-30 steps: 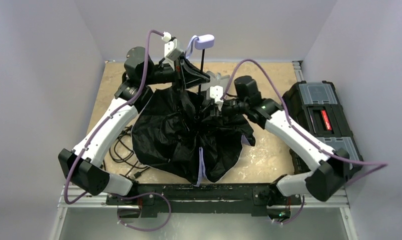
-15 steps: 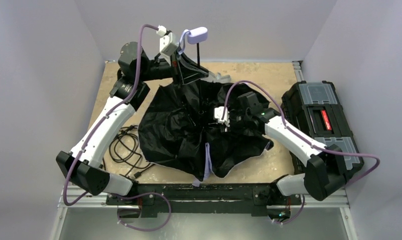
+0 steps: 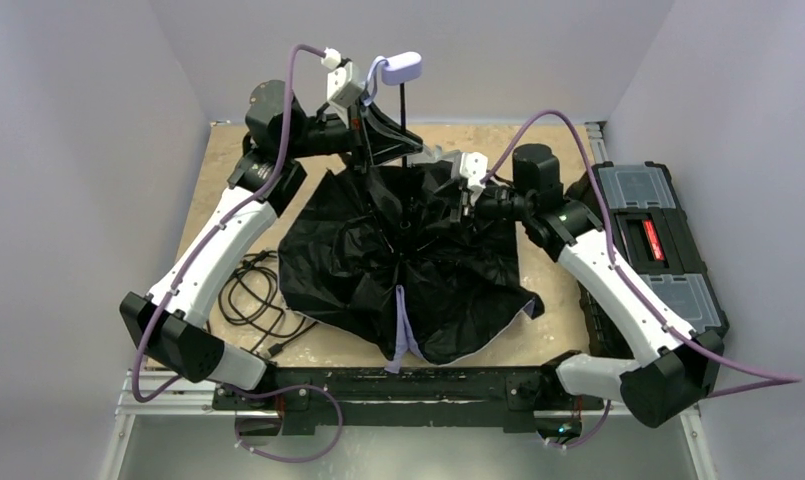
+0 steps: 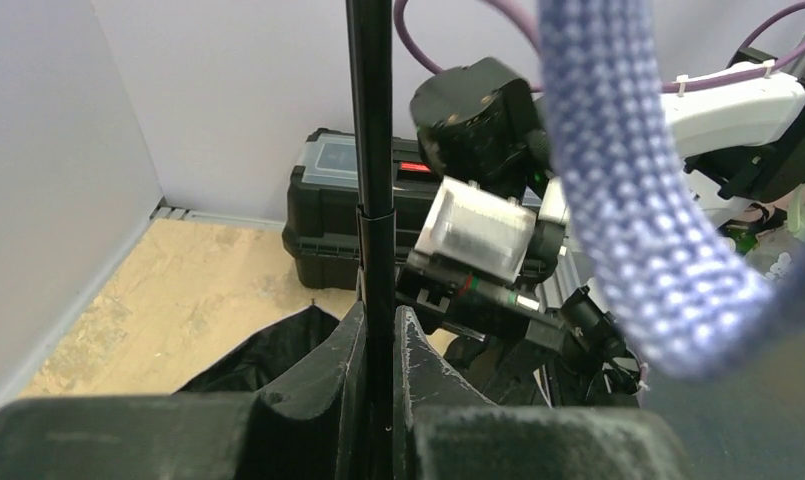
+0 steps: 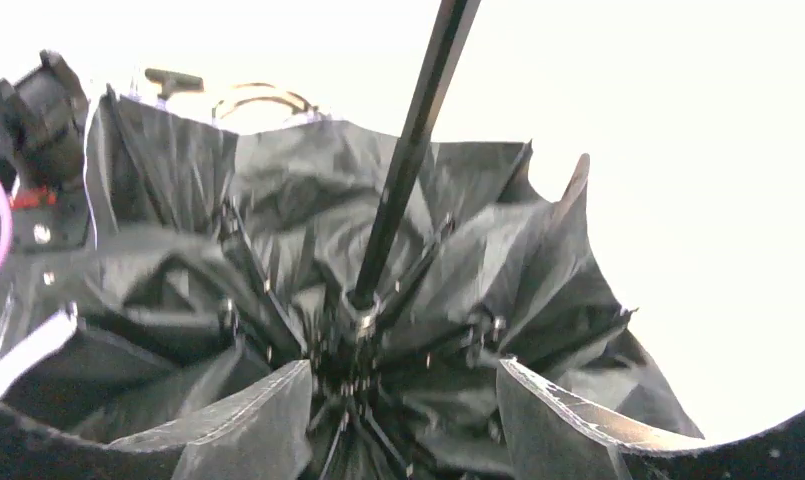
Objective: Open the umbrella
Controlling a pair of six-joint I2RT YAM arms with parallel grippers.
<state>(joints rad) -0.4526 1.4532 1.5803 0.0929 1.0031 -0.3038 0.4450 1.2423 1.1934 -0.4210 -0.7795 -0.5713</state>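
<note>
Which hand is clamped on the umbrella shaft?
The left hand: its fingers are shut on the thin black shaft. The right hand is open, with its fingers spread wide.

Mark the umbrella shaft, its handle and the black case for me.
umbrella shaft (image 4: 370,110), left wrist view, on the bare rod's upper section.
handle (image 3: 405,68), top external view, on the lavender grip's middle.
black case (image 3: 646,240), top external view, on its lid.

umbrella (image 3: 398,265) fills centre, toolbox (image 3: 643,235) right, cable (image 3: 243,300) left
</note>
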